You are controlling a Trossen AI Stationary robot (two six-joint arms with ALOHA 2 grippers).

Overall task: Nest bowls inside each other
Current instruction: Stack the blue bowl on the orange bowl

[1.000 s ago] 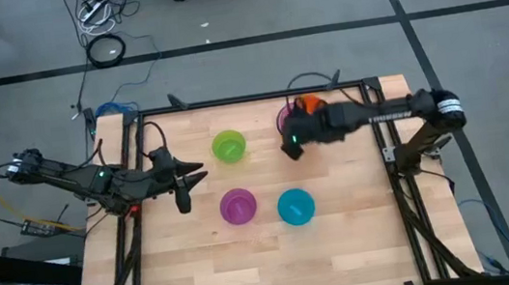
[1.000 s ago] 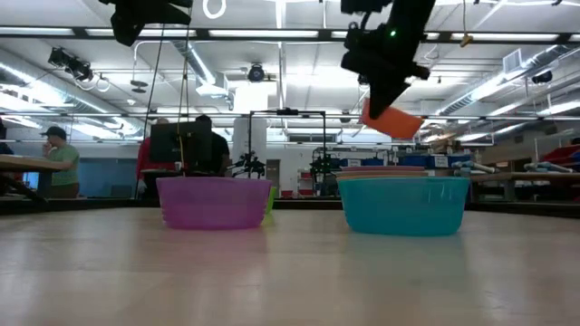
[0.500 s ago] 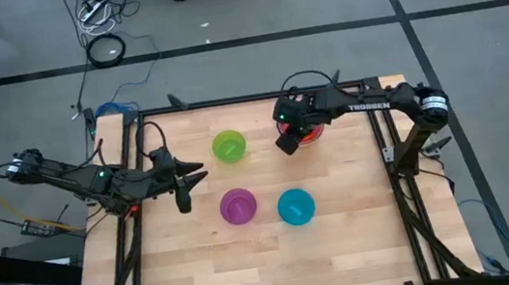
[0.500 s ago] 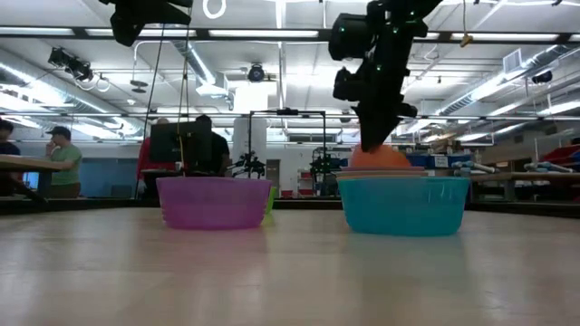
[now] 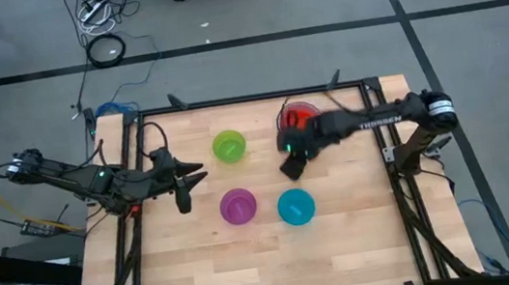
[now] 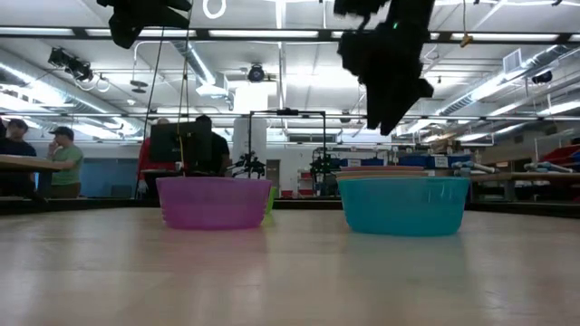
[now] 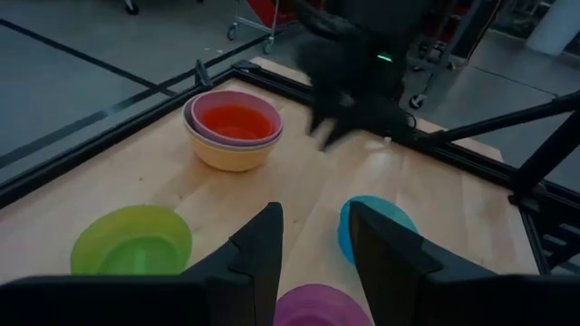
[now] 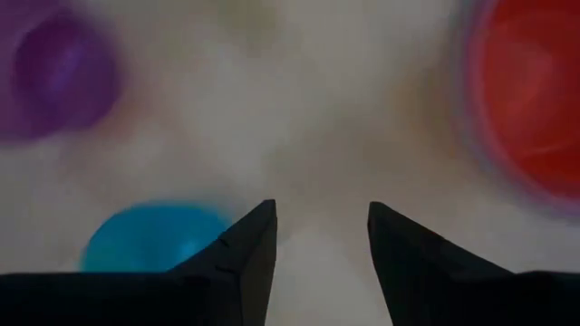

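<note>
Nearest on the wooden table (image 5: 344,238): the purple bowl (image 5: 238,206) and, just to its right, the blue bowl (image 5: 295,206), side by side but apart, both upright and empty.

Left edge, level with the mid-table: the left hand (image 5: 184,181), raised off the surface, fingers spread with nothing between them; the arm reaches in from the left.

Centre-right: the right hand (image 5: 291,167), raised above the table between the blue bowl and the far stack, fingers wide and empty.

Farther back, left of centre: the lime green bowl (image 5: 229,147), upright, alone.

Far right of centre: a nested stack, with the red-orange bowl (image 7: 234,120) innermost, sitting in the pink bowl (image 7: 201,102), which sits in the orange bowl (image 7: 232,157).

Beyond the table: a workshop room with people (image 6: 62,158) at the left.
</note>
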